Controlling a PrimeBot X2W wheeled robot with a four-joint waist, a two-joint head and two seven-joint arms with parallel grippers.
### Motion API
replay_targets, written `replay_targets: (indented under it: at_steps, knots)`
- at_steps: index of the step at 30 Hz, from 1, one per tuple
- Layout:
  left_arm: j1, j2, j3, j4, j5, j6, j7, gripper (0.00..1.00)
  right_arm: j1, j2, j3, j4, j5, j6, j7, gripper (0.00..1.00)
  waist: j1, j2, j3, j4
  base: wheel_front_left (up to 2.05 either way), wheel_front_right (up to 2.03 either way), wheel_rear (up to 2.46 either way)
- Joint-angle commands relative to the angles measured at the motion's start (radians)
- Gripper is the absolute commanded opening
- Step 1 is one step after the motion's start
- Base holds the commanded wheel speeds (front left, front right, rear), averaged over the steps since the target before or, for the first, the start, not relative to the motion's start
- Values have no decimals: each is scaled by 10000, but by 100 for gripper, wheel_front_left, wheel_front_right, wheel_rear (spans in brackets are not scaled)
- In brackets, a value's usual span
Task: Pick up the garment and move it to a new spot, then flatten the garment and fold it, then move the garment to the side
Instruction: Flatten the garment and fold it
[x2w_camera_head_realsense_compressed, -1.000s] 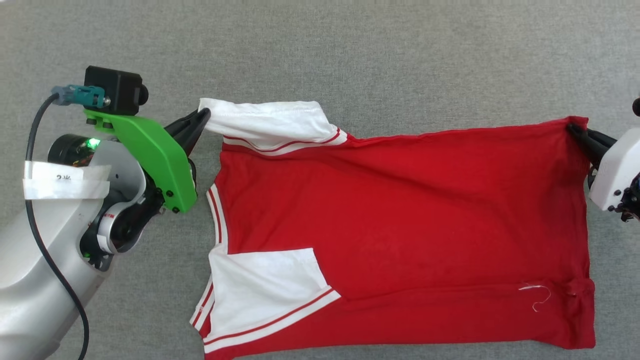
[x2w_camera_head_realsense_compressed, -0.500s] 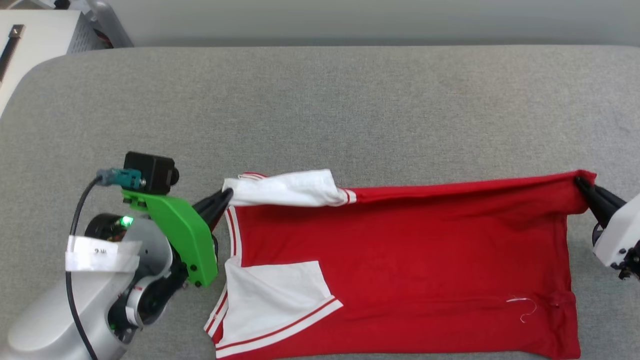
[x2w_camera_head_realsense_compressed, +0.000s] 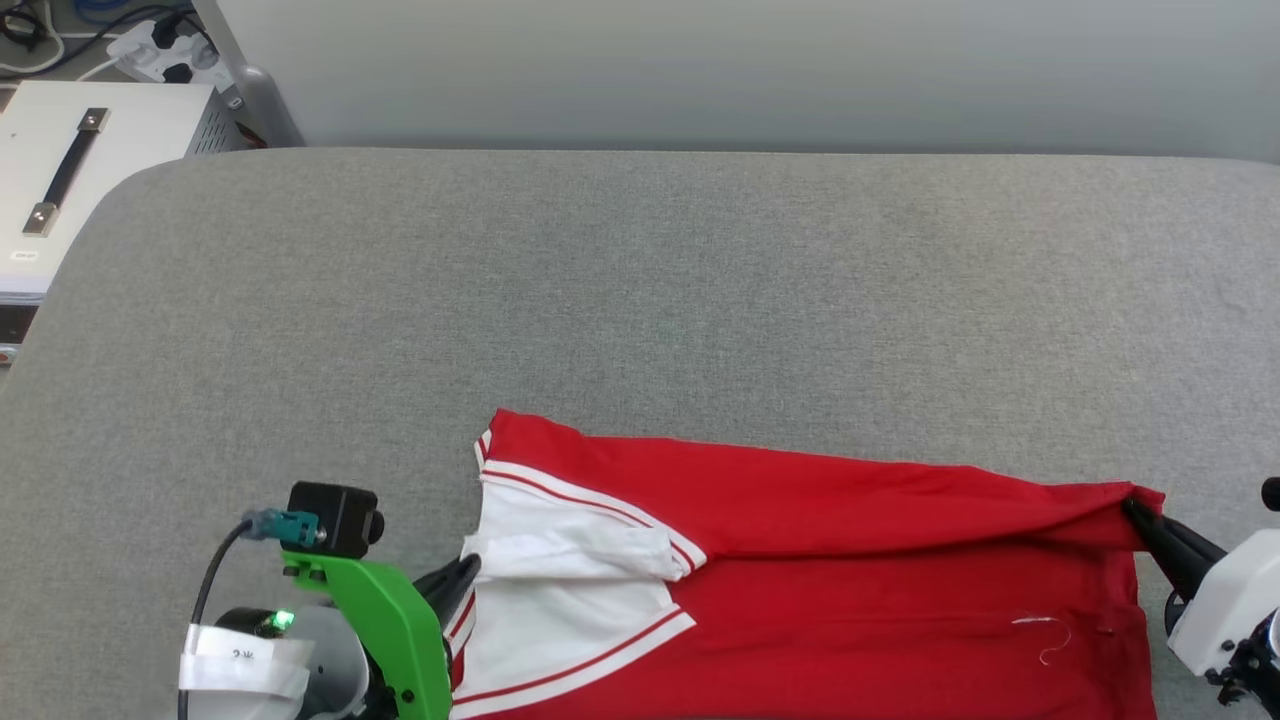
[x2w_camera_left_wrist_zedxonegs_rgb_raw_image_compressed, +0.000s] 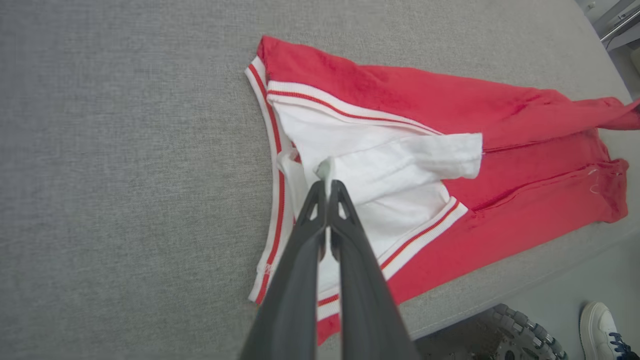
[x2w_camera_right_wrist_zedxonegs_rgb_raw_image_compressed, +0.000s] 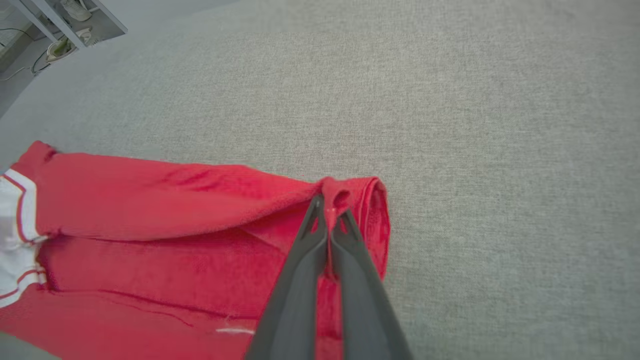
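The garment (x2w_camera_head_realsense_compressed: 850, 560) is a red T-shirt with white, red-striped sleeves, lying across the near edge of the grey padded table (x2w_camera_head_realsense_compressed: 640, 300). Its far long edge is lifted and folded toward me. My left gripper (x2w_camera_head_realsense_compressed: 470, 568) is shut on the tip of the white sleeve (x2w_camera_left_wrist_zedxonegs_rgb_raw_image_compressed: 400, 165), pinching it between dark fingers (x2w_camera_left_wrist_zedxonegs_rgb_raw_image_compressed: 345, 220) above the shirt's shoulder end. My right gripper (x2w_camera_head_realsense_compressed: 1135, 508) is shut on the red hem corner (x2w_camera_right_wrist_zedxonegs_rgb_raw_image_compressed: 345, 192) at the other end, holding it just above the cloth. The chest lettering is hidden.
The grey table top stretches far behind the shirt to a pale wall. A white box with a dark handle (x2w_camera_head_realsense_compressed: 60, 170) stands off the table's far left corner. In the left wrist view a wheel (x2w_camera_left_wrist_zedxonegs_rgb_raw_image_compressed: 520, 335) and a person's shoe (x2w_camera_left_wrist_zedxonegs_rgb_raw_image_compressed: 607, 330) show below the table edge.
Both grippers have drawn the shirt's far edge toward me, folding it over the body. The head camera has tilted up, so the far table and wall came into view.
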Motion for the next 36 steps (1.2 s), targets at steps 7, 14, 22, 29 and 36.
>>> replay_targets:
  at_steps: [7, 14, 22, 29, 36]
  knots:
    - [423, -73, -270, 625, 2, 24, -79, 0, 659, -285, 45, -639, 16, -9, 106, 0, 1, -1, -69, -32, 0, 0, 0]
    - [481, -237, -544, 1107, 17, -202, 61, 0, 1001, -820, 566, -1126, -361, -9, 349, 0, 1, -1, -107, -96, 0, 0, 0]
    - [269, -403, -922, 1740, 350, -416, 235, 0, 930, -1243, 1389, -1078, -1061, -9, 387, 0, 1, -1, 150, -116, 0, 0, 0]
    - [128, -743, -1071, 2387, 453, -650, 126, 100, 552, -1058, 1871, -467, -1525, -9, 223, 100, 1, -1, 210, -141, 0, 0, 0]
    - [122, -808, -907, 2678, 603, -618, -453, 100, 537, -921, 1793, -445, -884, -9, 244, 100, 1, -1, -155, -211, 0, 0, 0]
